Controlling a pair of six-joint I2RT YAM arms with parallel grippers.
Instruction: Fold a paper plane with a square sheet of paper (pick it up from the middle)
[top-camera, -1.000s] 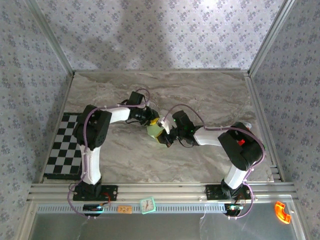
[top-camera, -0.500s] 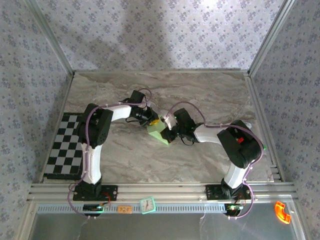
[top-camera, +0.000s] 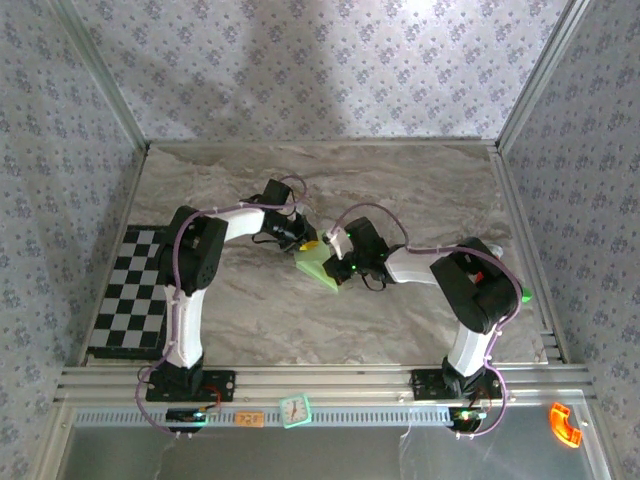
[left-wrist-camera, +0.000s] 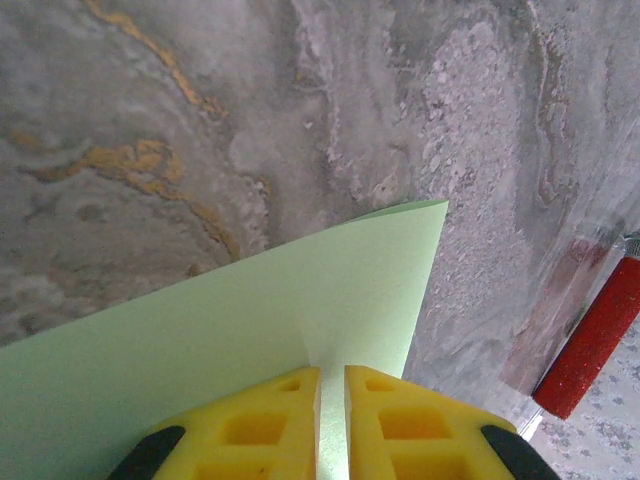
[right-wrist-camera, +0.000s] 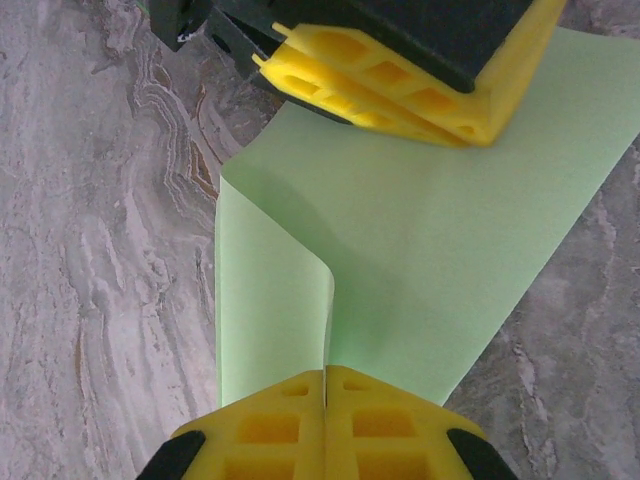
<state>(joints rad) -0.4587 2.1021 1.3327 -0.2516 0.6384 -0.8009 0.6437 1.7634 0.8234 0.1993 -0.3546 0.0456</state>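
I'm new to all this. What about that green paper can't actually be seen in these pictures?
Top view: the green paper is too small to read its creases.
Left wrist view: the left fingers and bottom edge hide its near part; the red object is cut off at right.
Right wrist view: the left fingers cover its far edge.

Square sheet of paper (top-camera: 320, 270): a second ago a pale green sheet between the arms; now with one side folded over, its near corner drawn to a point toward the right arm's base. Right gripper (top-camera: 335, 262) has shifted slightly rightward, ending just beside the left gripper (top-camera: 308, 245). Right forearm (top-camera: 410, 268) lies more level; right elbow (top-camera: 480, 290) has swung slightly left. Left jaws have narrowed onto the sheet's edge. Left wrist has barely moved.
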